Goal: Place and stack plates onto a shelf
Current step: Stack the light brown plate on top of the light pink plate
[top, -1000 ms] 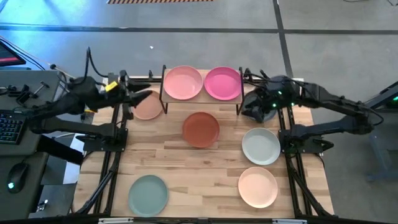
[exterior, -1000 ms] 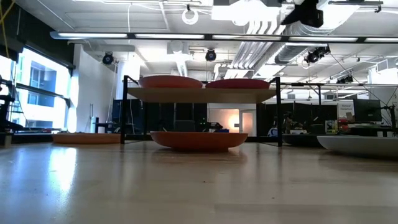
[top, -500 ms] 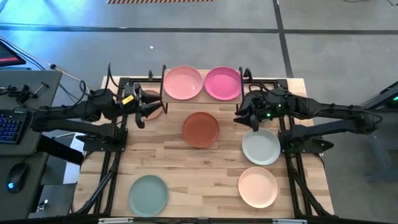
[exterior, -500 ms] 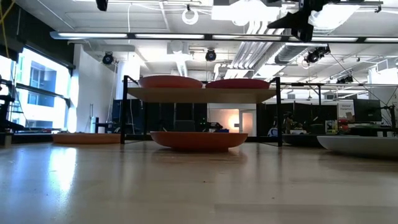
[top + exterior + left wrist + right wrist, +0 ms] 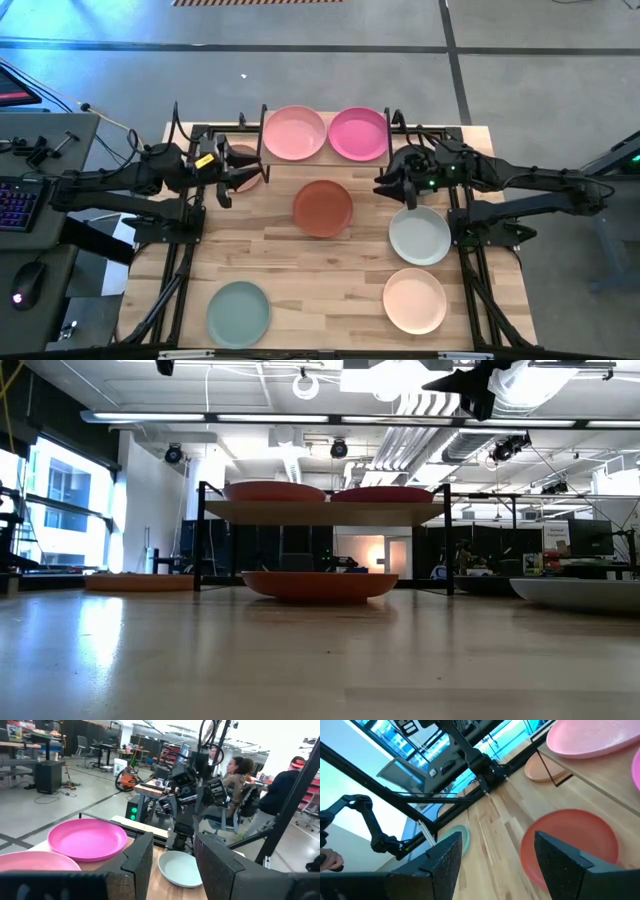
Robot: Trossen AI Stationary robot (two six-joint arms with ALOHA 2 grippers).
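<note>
The terracotta plate [image 5: 323,208] lies mid-table, just near of the shelf [image 5: 325,157], which carries a pink plate [image 5: 294,133] and a magenta plate [image 5: 358,134]. It looks stiff, light and matte; the thin rim is likely the best hold. The right gripper [image 5: 385,185] hovers beside it, fingers apart and empty. The left gripper [image 5: 256,172], also parted, hangs far-left over a peach plate [image 5: 240,160]. No writing is readable.

My arms: two, matte black, jointed, with looping black cables. Left claw [image 5: 258,173]: yellow label behind. Right claw [image 5: 383,185]: green indicator lights behind. Fingers [image 5: 224,865]: blocky, dark, speckled.
</note>
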